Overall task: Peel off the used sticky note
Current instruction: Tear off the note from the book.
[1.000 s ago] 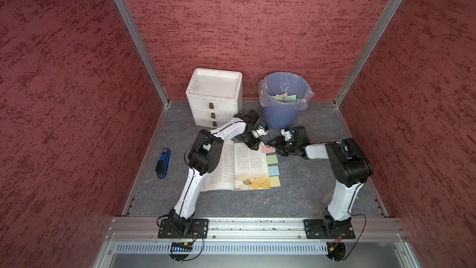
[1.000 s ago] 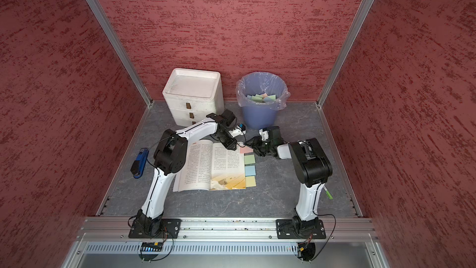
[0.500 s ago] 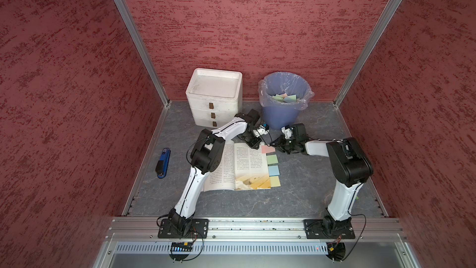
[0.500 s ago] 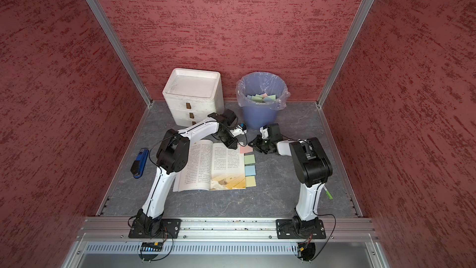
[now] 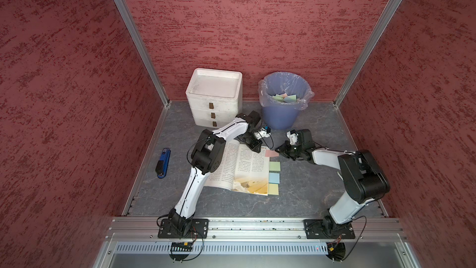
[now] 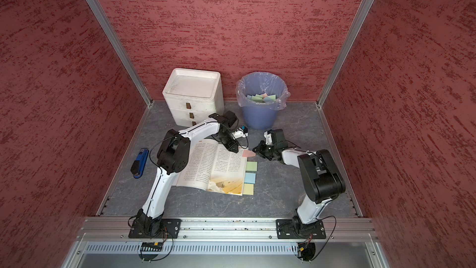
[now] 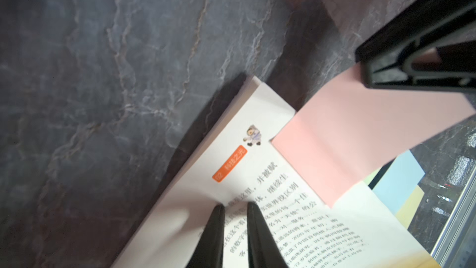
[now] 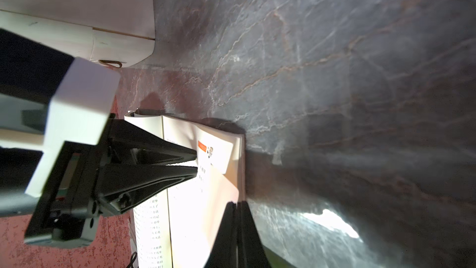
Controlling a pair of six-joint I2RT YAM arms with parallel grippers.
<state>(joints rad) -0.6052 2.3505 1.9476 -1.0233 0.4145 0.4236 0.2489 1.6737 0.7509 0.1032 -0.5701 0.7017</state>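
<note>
An open book (image 5: 244, 171) lies on the dark table. A pink sticky note (image 5: 271, 153) (image 7: 360, 130) is stuck at the top of its right page edge and juts out past it. My left gripper (image 5: 255, 148) (image 7: 235, 206) is slightly open, with its tips pressed on the page near that corner. My right gripper (image 5: 278, 150) (image 8: 235, 203) comes in low from the right and is shut on the pink note's free outer edge. That edge is lifted off the table while the inner strip still lies on the page.
Green (image 5: 274, 166), blue (image 5: 274, 177) and yellow (image 5: 273, 189) notes line the same page edge below. A blue bin (image 5: 283, 114) with discarded notes and a white drawer unit (image 5: 213, 94) stand at the back. A blue stapler (image 5: 163, 163) lies left of the book.
My right gripper has closed on the pink note's outer edge. The left gripper has stayed pressed on the page.
</note>
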